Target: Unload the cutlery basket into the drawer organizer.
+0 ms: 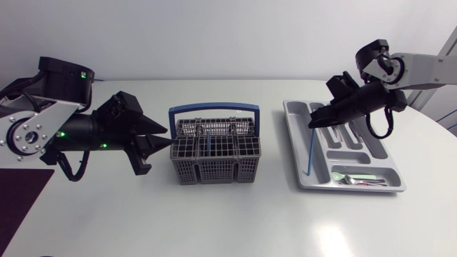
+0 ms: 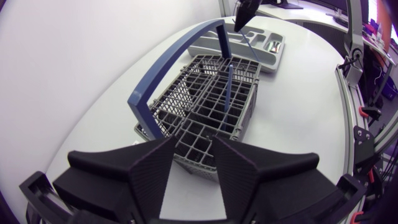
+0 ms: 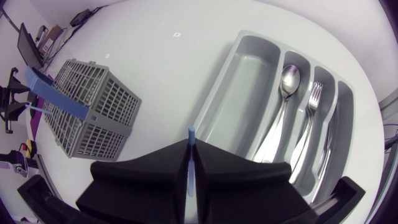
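Head view: drawer organizer (image 1: 298, 150) lies under my right arm, cutlery basket (image 1: 214, 160) mid-table. My right gripper (image 1: 318, 121) is clenched on a blue utensil (image 1: 311, 151) hanging steeply over the organizer's leftmost compartment, long axis roughly along that slot. My left gripper (image 1: 166, 137), released, sits beside the basket.

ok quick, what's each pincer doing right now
left pincer: open, holding nothing, just short of the cutlery basket
right pincer: shut on a thin blue utensil, over the drawer organizer
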